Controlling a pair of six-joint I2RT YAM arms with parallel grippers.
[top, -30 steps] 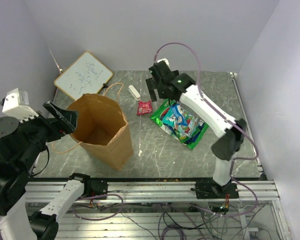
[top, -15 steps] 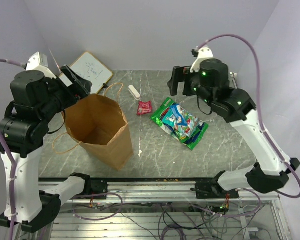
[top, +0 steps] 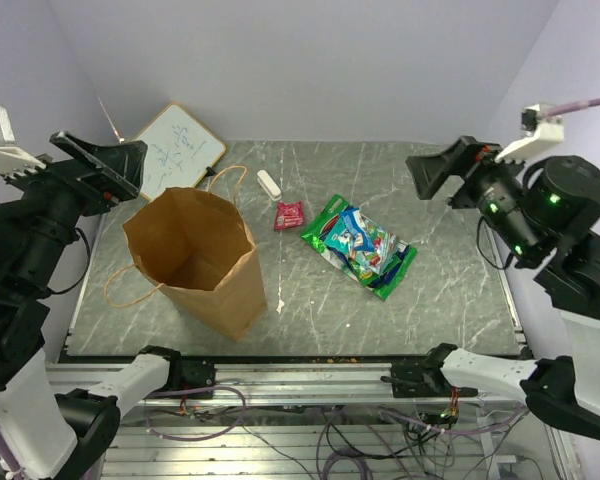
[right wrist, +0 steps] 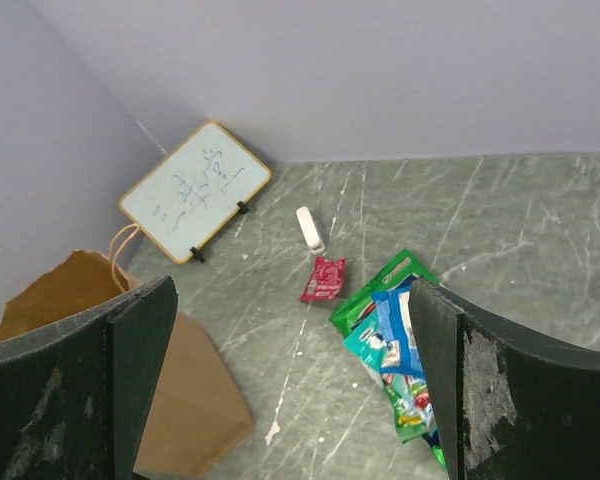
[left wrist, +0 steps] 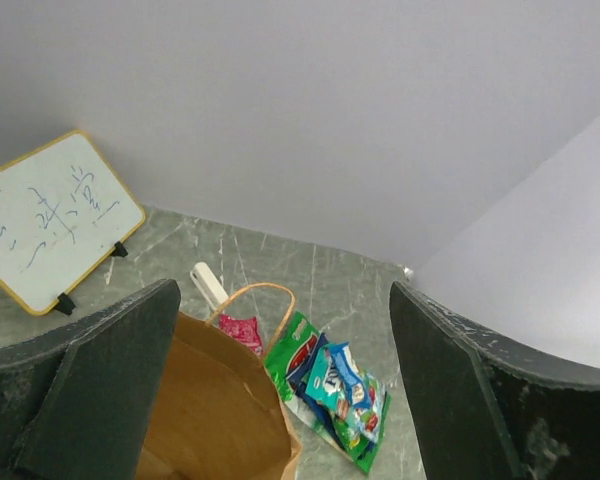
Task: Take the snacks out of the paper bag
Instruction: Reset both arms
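Note:
The paper bag [top: 195, 262] stands open at the left of the table, and its mouth shows only brown paper inside [left wrist: 215, 415]. A pile of snacks [top: 360, 243], green, blue and multicoloured foil packets, lies flat to the right of the bag [left wrist: 340, 385] [right wrist: 395, 340]. A tiny red packet [top: 288, 214] lies apart, just left of the pile [right wrist: 323, 279]. My left gripper [top: 92, 165] hangs high at the left, open and empty [left wrist: 282, 295]. My right gripper [top: 450, 175] hovers high at the right, open and empty [right wrist: 292, 290].
A wood-framed whiteboard [top: 175, 150] leans at the back left corner. A small white block [top: 269, 183] lies behind the red packet. One looped bag handle [top: 130, 290] trails on the table to the left of the bag. Walls close in on three sides.
Both arms have risen, the left staying at the left, the right swinging outward from the back centre to the far right. Bag and packets have not moved.

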